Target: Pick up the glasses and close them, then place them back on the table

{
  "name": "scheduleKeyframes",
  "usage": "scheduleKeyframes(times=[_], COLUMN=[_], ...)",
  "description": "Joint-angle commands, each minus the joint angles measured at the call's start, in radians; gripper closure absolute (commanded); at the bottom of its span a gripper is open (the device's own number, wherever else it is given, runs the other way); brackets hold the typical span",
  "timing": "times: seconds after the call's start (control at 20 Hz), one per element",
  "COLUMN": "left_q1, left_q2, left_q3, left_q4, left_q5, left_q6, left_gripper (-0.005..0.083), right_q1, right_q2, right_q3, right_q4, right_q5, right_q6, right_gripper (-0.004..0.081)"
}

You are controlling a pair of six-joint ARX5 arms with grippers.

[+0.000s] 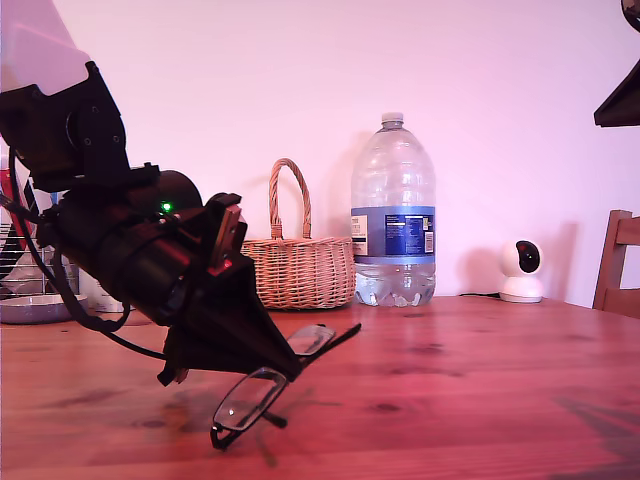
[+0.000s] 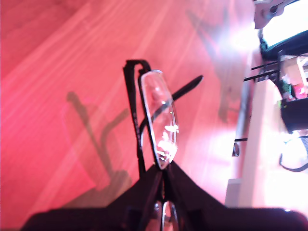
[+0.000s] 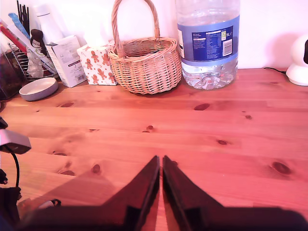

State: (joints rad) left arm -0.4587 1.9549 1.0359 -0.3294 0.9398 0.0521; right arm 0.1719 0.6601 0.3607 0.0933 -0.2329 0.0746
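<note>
My first gripper (image 1: 290, 366) (image 2: 163, 174) is shut on the glasses (image 1: 262, 388) (image 2: 159, 115), pinching the thin black frame between the two lenses. The frame hangs tilted at the exterior view's lower left, its low end just above or on the table (image 1: 480, 400); I cannot tell if it touches. Both temple arms are folded in along the frame. My second gripper (image 3: 160, 166) is shut on nothing, high over the bare table (image 3: 216, 120).
A wicker basket (image 1: 298, 262) (image 3: 144, 62), a large water bottle (image 1: 393, 215) (image 3: 207, 43) and a small white camera (image 1: 521, 270) stand along the back wall. A bowl (image 3: 37, 88) and boxes sit beside the basket. A chair back (image 1: 620, 262) stands at the exterior view's right.
</note>
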Motion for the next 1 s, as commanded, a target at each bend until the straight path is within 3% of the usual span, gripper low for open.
scheduleKeyframes(times=[0.0,0.35,0.55,0.95], left_q1=[-0.003,-0.019,-0.039,-0.034], left_q2=[0.009,0.009,0.009,0.009], left_q3=[0.007,0.007,0.007,0.053], left_q4=[0.001,0.012,0.021,0.011], left_q5=[-0.024,-0.095,-0.114,-0.161], left_q6=[0.000,0.001,0.000,0.005], left_gripper=[0.0794,0.0776,0.0572,0.0570], right_q1=[0.005,0.005,0.005,0.005], right_q2=[0.002,0.002,0.002,0.002], right_q3=[-0.012,-0.012,-0.012,-0.012], right_q4=[0.013,0.014,0.014,0.013], right_q5=[-0.005,-0.023,-0.024,-0.031], right_q6=[0.004,0.008,0.008,0.010], right_gripper=[0.0781,0.0781,0.0781,0.0781])
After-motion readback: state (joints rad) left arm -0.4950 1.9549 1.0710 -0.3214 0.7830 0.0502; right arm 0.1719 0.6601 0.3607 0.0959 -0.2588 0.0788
